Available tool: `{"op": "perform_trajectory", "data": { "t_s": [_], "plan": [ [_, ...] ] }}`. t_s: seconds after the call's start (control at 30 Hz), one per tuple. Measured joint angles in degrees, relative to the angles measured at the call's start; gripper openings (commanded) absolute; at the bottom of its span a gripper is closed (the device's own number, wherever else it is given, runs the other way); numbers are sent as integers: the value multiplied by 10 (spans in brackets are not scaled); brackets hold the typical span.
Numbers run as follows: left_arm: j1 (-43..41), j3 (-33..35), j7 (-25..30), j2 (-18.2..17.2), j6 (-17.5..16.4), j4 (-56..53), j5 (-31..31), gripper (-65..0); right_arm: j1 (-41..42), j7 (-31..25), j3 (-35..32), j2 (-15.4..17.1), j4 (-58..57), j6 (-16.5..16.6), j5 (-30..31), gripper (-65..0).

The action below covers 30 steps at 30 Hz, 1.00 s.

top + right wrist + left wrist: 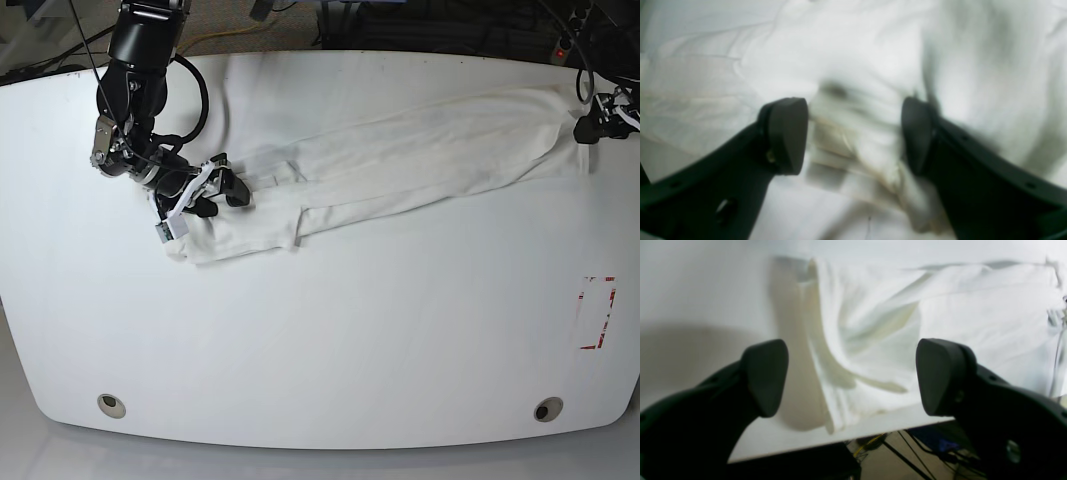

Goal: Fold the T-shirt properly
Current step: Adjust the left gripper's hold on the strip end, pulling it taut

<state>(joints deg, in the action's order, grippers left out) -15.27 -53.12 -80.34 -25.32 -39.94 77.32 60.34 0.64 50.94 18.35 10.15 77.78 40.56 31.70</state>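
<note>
The white T-shirt (400, 165) lies folded into a long narrow band running from the table's left to its far right edge. My right gripper (213, 190) hovers over the shirt's left end. In the right wrist view it (853, 133) is open, with a bunched, blurred fold of the shirt (857, 140) between the jaws. My left gripper (590, 125) is at the shirt's right end, by the table edge. In the left wrist view it (853, 376) is open and empty, and the shirt (880, 340) lies just beyond the fingertips. No printed graphics show.
The white table (320, 350) has a red-marked rectangle (598, 312) near its right edge and two round holes (112, 404) along the front. Cables (907, 453) hang below the table edge in the left wrist view.
</note>
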Motion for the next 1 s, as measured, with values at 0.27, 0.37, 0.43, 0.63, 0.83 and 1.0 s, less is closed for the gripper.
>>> {"op": "perform_trajectory", "data": {
  "t_s": [0.27, 0.37, 0.43, 0.63, 0.83, 1.0],
  "plan": [
    [-1, 38, 9, 3, 0, -2, -52, -89, 0, 0, 0, 0, 0, 0, 0, -220],
    [-2, 42, 9, 5, 0, -2, -55, -89, 0, 0, 0, 0, 0, 0, 0, -220],
    [-2, 39, 9, 12, 0, -2, -56, -89, 0, 0, 0, 0, 0, 0, 0, -220],
    [-2, 42, 9, 26, 0, -2, -86, -89, 0, 0, 0, 0, 0, 0, 0, -220],
    [-1, 41, 18, 36, 0, -1, -82, -90, 0, 0, 0, 0, 0, 0, 0, -220],
    [2, 53, 27, 49, 0, 2, -75, -103, 0, 0, 0, 0, 0, 0, 0, -220]
  ]
}}
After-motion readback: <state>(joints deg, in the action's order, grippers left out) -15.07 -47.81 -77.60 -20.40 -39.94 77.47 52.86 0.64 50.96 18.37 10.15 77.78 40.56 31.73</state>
